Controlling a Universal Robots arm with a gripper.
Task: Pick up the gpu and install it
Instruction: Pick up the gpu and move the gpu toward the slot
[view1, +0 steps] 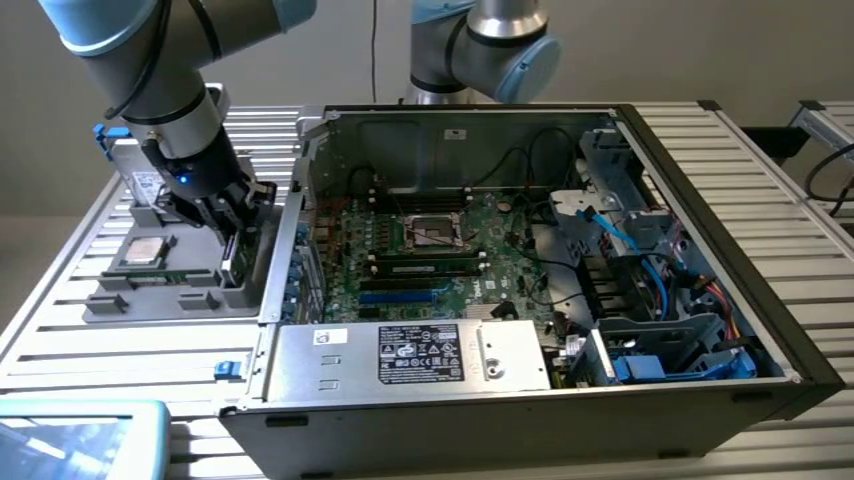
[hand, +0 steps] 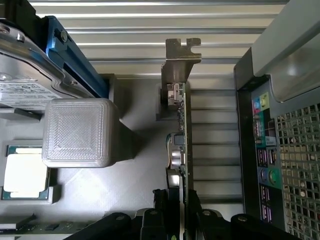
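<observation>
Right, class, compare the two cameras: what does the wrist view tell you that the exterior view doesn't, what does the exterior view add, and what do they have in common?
The wrist view adds the gpu's silver end bracket seen edge-on, plus the case's rear ports. The exterior view adds the open case interior: motherboard, power supply and blue cables. Shared: the gripper, its fingers closed on the gpu, which stands on edge in the grey tray near the CPU.

My grey-and-blue jointed arm (view1: 150, 75) reaches down, wrist vertical; my black two-fingered gripper (view1: 230, 238) (hand: 176, 202) is clamped on the upright green gpu card (hand: 183, 125).
</observation>
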